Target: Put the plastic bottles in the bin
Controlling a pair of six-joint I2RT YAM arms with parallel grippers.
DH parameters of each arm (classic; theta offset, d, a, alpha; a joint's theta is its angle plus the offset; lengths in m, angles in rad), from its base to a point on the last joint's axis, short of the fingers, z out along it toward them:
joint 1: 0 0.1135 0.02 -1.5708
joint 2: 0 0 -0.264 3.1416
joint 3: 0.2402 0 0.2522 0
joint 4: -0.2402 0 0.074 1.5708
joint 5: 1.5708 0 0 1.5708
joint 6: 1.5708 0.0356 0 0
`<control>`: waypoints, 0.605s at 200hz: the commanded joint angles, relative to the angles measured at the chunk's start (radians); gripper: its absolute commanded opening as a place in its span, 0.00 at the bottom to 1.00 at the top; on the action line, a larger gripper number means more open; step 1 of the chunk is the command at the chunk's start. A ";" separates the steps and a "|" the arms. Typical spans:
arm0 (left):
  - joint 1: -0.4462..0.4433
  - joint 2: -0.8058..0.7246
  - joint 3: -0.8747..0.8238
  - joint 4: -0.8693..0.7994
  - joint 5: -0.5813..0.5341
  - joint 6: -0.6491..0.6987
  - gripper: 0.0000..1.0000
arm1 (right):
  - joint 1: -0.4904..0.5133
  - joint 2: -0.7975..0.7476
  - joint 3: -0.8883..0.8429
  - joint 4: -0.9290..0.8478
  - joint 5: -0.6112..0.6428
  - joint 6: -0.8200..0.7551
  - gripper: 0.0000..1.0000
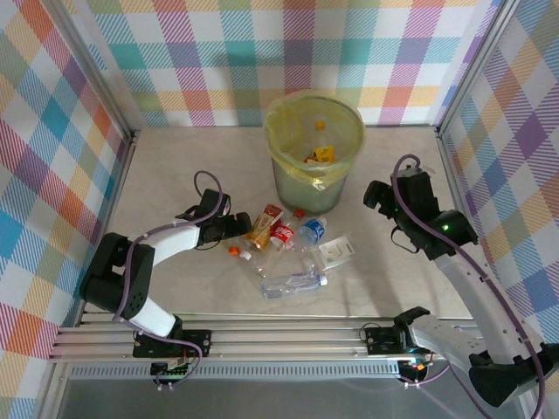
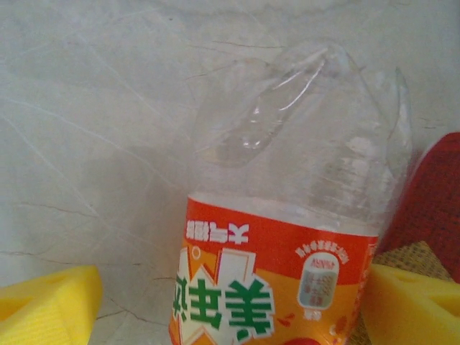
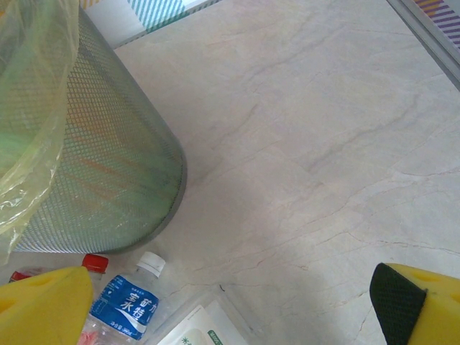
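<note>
Inspection of the left pincer (image 1: 240, 229): I find it released, low over the surface (image 1: 166, 166) and set astride the orange-labelled bottle (image 2: 287, 215). That bottle lies on its side at the left end of the cluster, its crumpled clear body pointing away from the wrist. One yellow pad (image 2: 47, 302) stands apart from the label; the other (image 2: 413, 302) sits just beside it (whether it touches I cannot tell). I judge this placement deliberate: the label band looks firmer than the dented clear section, so a squeeze there should hold. The right pincer (image 1: 377, 194) is released and grasps nothing. It hangs to the right of the bin (image 1: 288, 185), clear of the left arm's likely path to the rim. The bin stands at the far middle, lined in yellow, with some orange and yellow pieces inside. Just in front of it lie the red-labelled bottle (image 1: 281, 234), the blue-labelled bottle (image 1: 313, 230), a flattened bottle (image 1: 336, 250) and, nearer me, a clear bottle (image 1: 293, 283). Most of the task remains.
</note>
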 commanded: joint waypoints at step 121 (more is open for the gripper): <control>0.008 0.035 0.023 0.050 -0.074 -0.053 0.64 | 0.006 0.059 -0.008 0.054 0.002 0.014 1.00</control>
